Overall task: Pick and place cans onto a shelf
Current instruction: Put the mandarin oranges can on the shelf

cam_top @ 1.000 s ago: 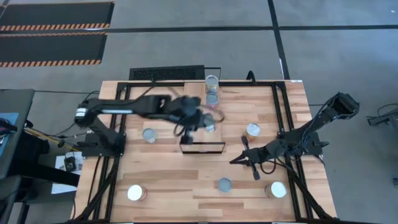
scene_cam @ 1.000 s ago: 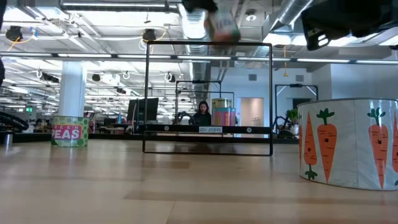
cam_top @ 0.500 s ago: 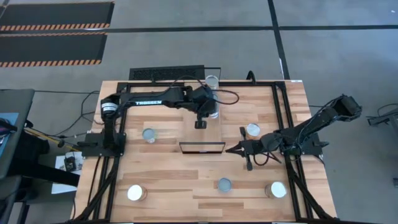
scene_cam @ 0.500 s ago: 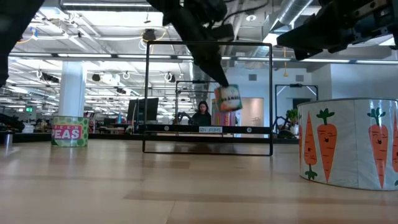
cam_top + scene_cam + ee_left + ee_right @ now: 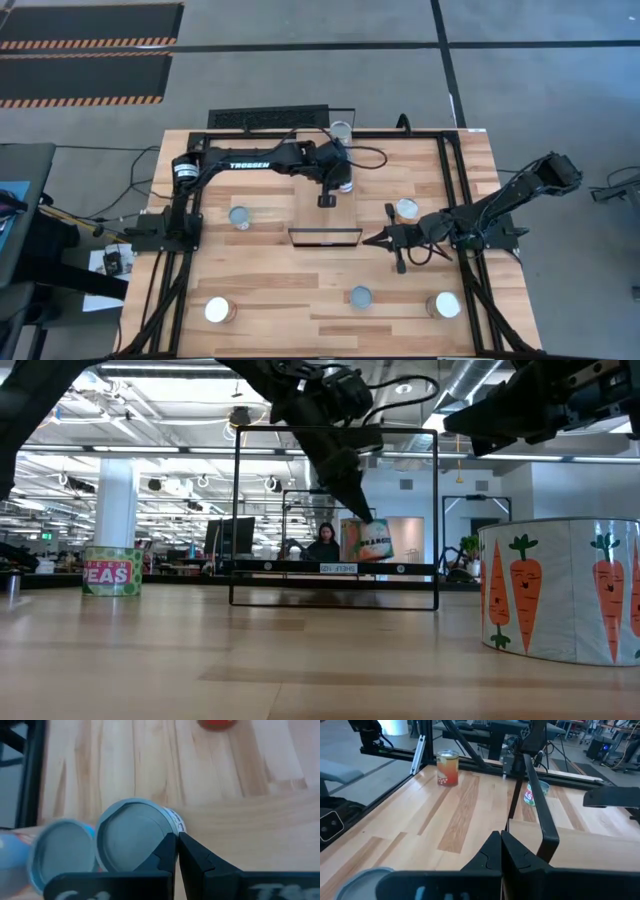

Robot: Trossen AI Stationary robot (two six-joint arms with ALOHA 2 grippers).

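High view: left gripper (image 5: 338, 180) now a bit nearer far end of shelf (image 5: 325, 215), by two cans (image 5: 341, 131); a sec ago it was mid-shelf. Right gripper (image 5: 372, 241) just right of shelf's black frame, jaws together. Low view: held can (image 5: 368, 540) lower than before, near shelf level. Left wrist view: jaws look together beside grey-topped can (image 5: 134, 840); grip unclear.

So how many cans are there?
8 cans: two at the shelf's far end, one in the left fingers, five on the table.
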